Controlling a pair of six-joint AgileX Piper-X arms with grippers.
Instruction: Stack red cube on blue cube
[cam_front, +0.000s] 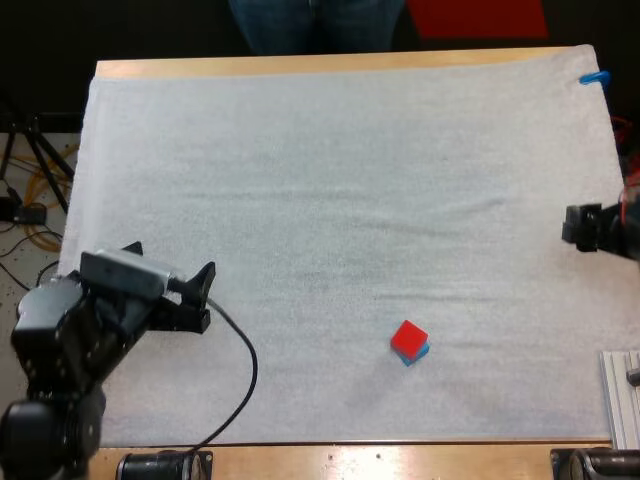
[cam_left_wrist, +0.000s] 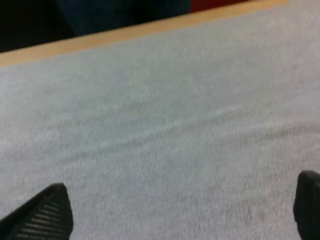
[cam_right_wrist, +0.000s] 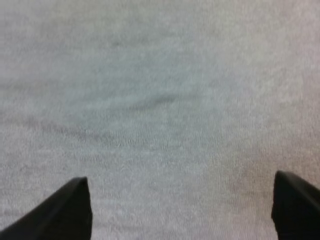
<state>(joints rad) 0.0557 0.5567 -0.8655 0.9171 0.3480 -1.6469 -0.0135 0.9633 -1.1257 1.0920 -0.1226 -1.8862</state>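
While the left end effector (cam_front: 170, 262) hangs over the left part of the white fabric mat (cam_front: 350, 180), its 2 black fingers stand wide apart with nothing between them, so it is released. Seen from the left wrist, the same end effector (cam_left_wrist: 177, 210) has 1 finger (cam_left_wrist: 47, 217) at each side of a bare stretch of mat (cam_left_wrist: 165, 130). Beyond that stretch runs the far edge of the wooden worktop (cam_left_wrist: 125, 32).

Further right in the high view, a person (cam_front: 315, 25) in dark trousers stands at the far side of the worktop (cam_front: 300, 65), around its middle.

Right of centre and towards the near side of the mat sits the small red cube (cam_front: 408, 338). It rests on top of the blue cube (cam_front: 417, 354), of which a thin sliver shows at the red one's lower right edge. The stacked pair stands free on the mat, well apart from both arms.

At the right edge of the mat the right end effector (cam_front: 580, 225) points inward over the fabric. From the right wrist, this end effector (cam_right_wrist: 178, 210) shows its 2 fingers (cam_right_wrist: 60, 212) spread apart over plain mat (cam_right_wrist: 160, 100), gripping nothing, so it too is released.

Near the mat's near right corner lies a pale ribbed metal piece (cam_front: 620, 395).
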